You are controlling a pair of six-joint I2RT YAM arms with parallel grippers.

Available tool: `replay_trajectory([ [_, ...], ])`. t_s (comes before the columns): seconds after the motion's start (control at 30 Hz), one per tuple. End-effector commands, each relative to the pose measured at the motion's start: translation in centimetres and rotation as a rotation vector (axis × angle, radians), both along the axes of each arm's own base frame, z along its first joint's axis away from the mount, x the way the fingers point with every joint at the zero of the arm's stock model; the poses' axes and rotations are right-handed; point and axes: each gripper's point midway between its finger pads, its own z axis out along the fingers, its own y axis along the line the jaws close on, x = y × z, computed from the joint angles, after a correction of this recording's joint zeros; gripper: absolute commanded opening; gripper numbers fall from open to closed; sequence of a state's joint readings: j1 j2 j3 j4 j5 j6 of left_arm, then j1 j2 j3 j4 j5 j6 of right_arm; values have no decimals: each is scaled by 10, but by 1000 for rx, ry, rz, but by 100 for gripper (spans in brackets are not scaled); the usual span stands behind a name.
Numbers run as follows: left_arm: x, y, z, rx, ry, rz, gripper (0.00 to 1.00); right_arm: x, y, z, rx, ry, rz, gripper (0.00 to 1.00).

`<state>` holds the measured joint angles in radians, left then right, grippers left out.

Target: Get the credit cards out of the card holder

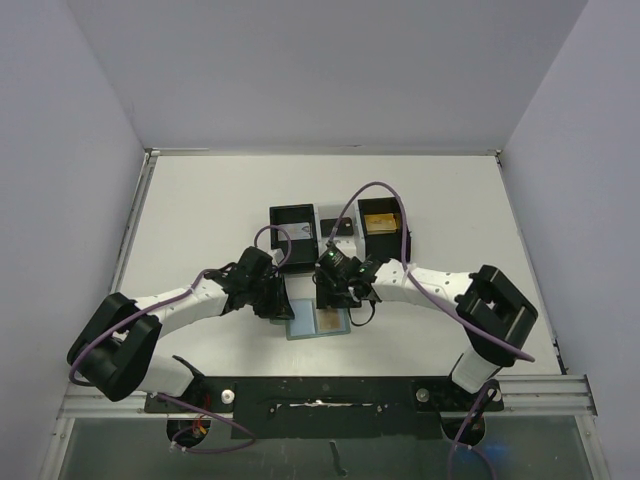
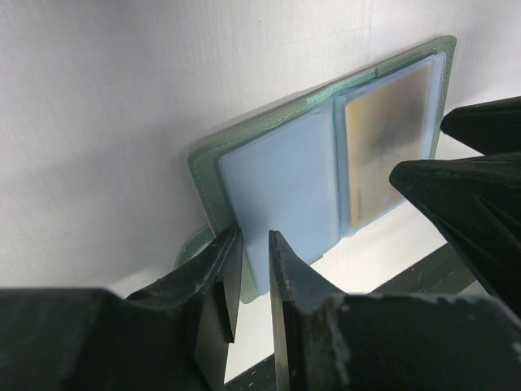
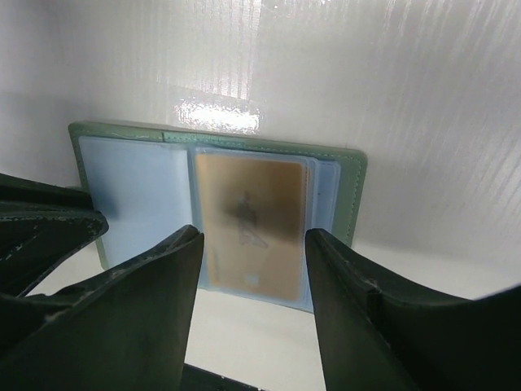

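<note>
From above, the card holder [image 1: 305, 328] lies open and flat on the table [image 1: 200, 220] at lower centre, just below the two black boxes [image 1: 293, 235]. The left gripper [image 1: 278, 303] sits over its left page and the right gripper [image 1: 335, 295] over its right page

In the left wrist view, our left fingers stand only a narrow gap apart, tips on or just above the pale blue left page. Nothing is pinched between them, and we cannot tell whether they truly press. The gold card [image 2: 387, 151] shows in the right pocket, upper right of the frame

In the right wrist view, our right fingers are well apart, one on either side of the gold card, not touching it as far as we can see

We judge the step to be drawing this card out. To do it well, we keep the left page pinned so the holder cannot slide. We grip only the card's free edge, not the pocket film, and pull straight along the pocket opening
</note>
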<state>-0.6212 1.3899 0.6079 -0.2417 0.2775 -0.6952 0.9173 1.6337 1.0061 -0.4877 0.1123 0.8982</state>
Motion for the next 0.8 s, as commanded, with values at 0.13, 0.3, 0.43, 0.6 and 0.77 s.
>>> replay_trajectory([
  [0.13,9,-13,12,-48,-39,-27,18,1,12,-6,9,17,24,52],
  [0.3,9,-14,11,-48,-37,-32,18,0,16,-9,14,30,47,49],
  [0.43,8,-14,11,-49,-33,-33,18,1,23,1,54,11,62,44],
  [0.6,9,-14,11,-50,-35,-32,17,3,25,14,85,-16,67,36],
  [0.77,9,-14,11,-50,-33,-32,17,2,28,23,112,-24,74,36],
])
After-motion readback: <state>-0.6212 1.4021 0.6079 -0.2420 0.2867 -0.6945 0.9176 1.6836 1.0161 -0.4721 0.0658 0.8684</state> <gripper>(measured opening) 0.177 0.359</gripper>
